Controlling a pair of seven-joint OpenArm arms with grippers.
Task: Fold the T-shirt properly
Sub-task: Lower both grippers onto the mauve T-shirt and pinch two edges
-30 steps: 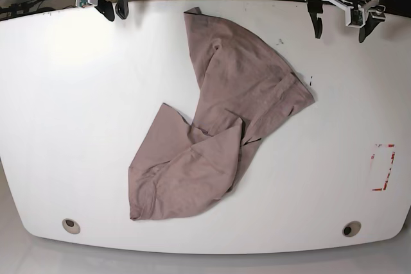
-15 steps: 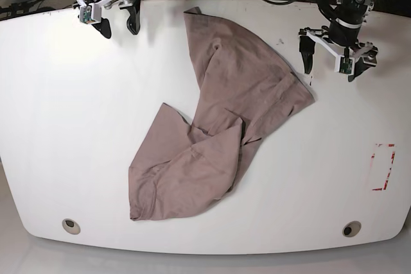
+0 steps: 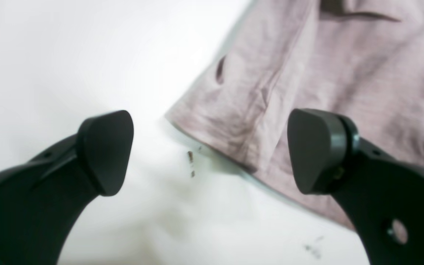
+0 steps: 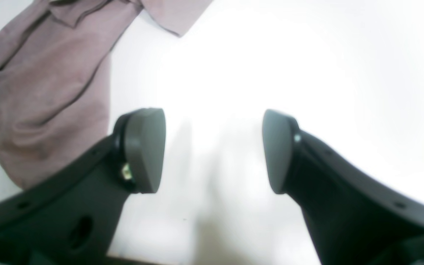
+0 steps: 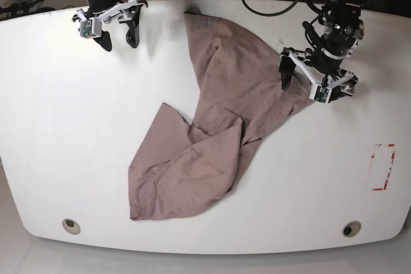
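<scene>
Clearly the T-shirt (image 5: pixel 218 126) is still a crumpled heap, lying twisted across the middle of the white table (image 5: pixel 64 126), with 1 end reaching up toward the far edge and the other bunched near the front. It looks like thin, soft cotton: light, limp, nothing to break, but it will sag and drag the moment it is lifted, and a pinch may take only the top layer.

The left claw (image 5: pixel 313 83) hangs over the shirt's right-hand corner, jaws spread wide with nothing between them; in its wrist view that hemmed corner (image 3: pixel 212 140) lies right between the 2 fingers. I'd say that doubled hem is the best place to grip. The right claw (image 5: pixel 117 28) hovers over bare table near the far edge, jaws apart and empty, with the cloth off to 1 side.
</scene>
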